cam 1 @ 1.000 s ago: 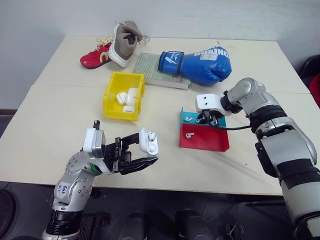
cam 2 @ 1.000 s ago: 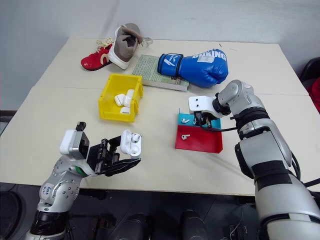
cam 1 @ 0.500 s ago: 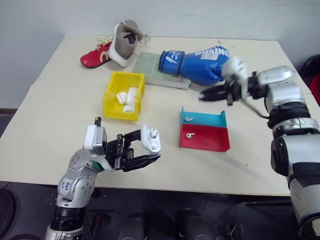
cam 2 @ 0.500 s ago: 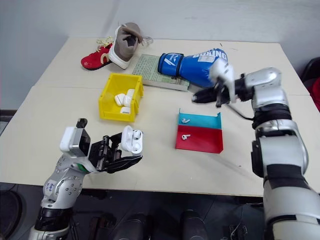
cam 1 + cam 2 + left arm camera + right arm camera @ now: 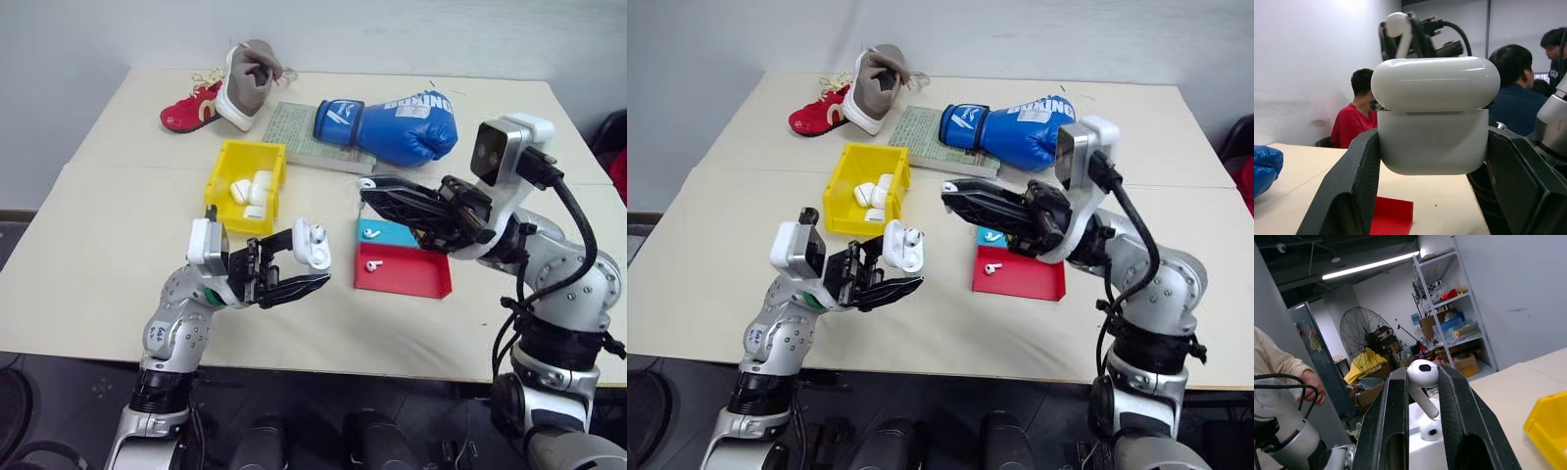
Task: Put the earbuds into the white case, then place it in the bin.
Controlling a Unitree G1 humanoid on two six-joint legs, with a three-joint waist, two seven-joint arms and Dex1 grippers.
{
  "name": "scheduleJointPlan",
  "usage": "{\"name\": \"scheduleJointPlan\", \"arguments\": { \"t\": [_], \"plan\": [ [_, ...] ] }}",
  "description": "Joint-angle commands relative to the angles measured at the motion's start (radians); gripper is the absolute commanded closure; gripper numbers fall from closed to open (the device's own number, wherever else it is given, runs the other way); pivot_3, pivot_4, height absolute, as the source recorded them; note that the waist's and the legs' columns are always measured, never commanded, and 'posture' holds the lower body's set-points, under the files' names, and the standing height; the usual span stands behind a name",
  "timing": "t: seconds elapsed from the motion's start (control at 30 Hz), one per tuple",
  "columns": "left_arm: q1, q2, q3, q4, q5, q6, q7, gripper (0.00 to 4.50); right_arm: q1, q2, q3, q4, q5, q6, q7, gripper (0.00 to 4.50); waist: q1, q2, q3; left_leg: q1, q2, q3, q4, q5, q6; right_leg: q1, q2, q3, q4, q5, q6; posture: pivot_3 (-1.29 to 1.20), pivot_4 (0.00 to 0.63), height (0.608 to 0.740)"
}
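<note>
My left end effector (image 5: pixel 294 264) was clamped shut on the white case (image 5: pixel 314 245), holding it by its body above the bench (image 5: pixel 108 245), in front of the yellow bin (image 5: pixel 220 191), with the lid swung open and one earbud already seated in it. My right end effector (image 5: pixel 1420 382) had its two fingers pinched on a single earbud (image 5: pixel 1422 377), round head gripped and stem hanging free — it hung just to the right of the case and a little higher. To do this step well, I judged that I needed to keep the case steady and its open mouth facing the incoming earbud, then bring the stem into line with the empty well before lowering it. The stem had to go in first, and I thought it best to let go only once the earbud sat in the well, since a tilted entry could jam on the rim or knock the seated one loose. Two more earbuds (image 5: pixel 371 264) lay in the teal-and-red tray (image 5: pixel 411 279), right of the case, and the bin already held several white cases (image 5: pixel 250 191).
</note>
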Motion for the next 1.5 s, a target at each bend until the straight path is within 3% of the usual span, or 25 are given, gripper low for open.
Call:
{"name": "scheduleJointPlan", "arguments": {
  "t": [0.03, 0.57, 1.13, 1.17, 1.3, 1.4, 1.5],
  "plan": [
    [-0.022, -0.008, -0.012, -0.005, 0.008, -0.002, -0.003, 1.73, 0.017, -0.003, 0.017, -0.06, 0.064, -0.018, -0.051, 4.09, -0.001, 0.0, 0.0, 0.0, 0.0, 0.0, 0.0, 0.0, 0.0, 0.0, 0.0, 0.0, 0.0, 0.0, 0.0, 0.0, 0.15, 0.74],
    [-0.034, -0.016, -0.017, -0.01, 0.015, 0.008, 0.005, 1.73, 0.097, -0.075, 0.19, -0.073, -0.009, -0.112, 0.008, 4.09, -0.001, 0.0, 0.0, 0.0, 0.0, 0.0, 0.0, 0.0, 0.0, 0.0, 0.0, 0.001, -0.001, 0.0, 0.0, 0.0, 0.15, 0.74],
    [-0.041, -0.042, -0.002, -0.014, 0.013, -0.003, 0.003, 1.73, 0.153, -0.128, 0.254, -0.072, -0.071, -0.18, 0.019, 4.09, -0.001, 0.0, 0.0, 0.0, 0.0, 0.0, 0.0, 0.0, 0.0, 0.001, 0.0, 0.001, -0.001, 0.0, 0.0, 0.0, 0.15, 0.74],
    [-0.042, -0.043, -0.001, -0.014, 0.011, -0.003, 0.003, 1.73, 0.152, -0.13, 0.252, -0.073, -0.063, -0.177, 0.02, 3.38, -0.001, 0.0, 0.0, 0.0, 0.0, 0.0, 0.0, 0.0, 0.0, 0.001, 0.0, 0.001, -0.001, 0.0, 0.0, 0.0, 0.15, 0.74],
    [-0.04, -0.045, 0.005, -0.018, 0.008, 0.0, -0.003, 1.73, 0.149, -0.153, 0.223, -0.078, -0.06, -0.199, 0.029, 2.22, -0.001, 0.0, 0.0, 0.0, 0.0, 0.0, 0.0, 0.0, 0.0, 0.001, 0.0, 0.001, -0.002, 0.0, 0.0, 0.0, 0.15, 0.74],
    [-0.019, -0.026, 0.023, -0.022, 0.002, 0.011, -0.015, 1.73, 0.156, -0.237, 0.131, -0.08, 0.038, -0.144, 0.03, 1.19, 0.005, -0.001, 0.001, 0.0, 0.0, 0.0, 0.0, 0.0, 0.001, 0.001, 0.0, 0.001, -0.002, 0.0, 0.0, 0.0, 0.15, 0.74],
    [0.006, 0.006, 0.039, -0.017, 0.003, 0.015, -0.032, 1.73, 0.215, -0.343, 0.031, -0.066, 0.117, -0.09, 0.032, 1.19, 0.018, -0.001, 0.001, 0.0, 0.0, -0.001, 0.0, -0.001, 0.001, 0.001, 0.0, 0.0, -0.003, 0.0, 0.0, 0.0, 0.15, 0.74]
  ]
}}
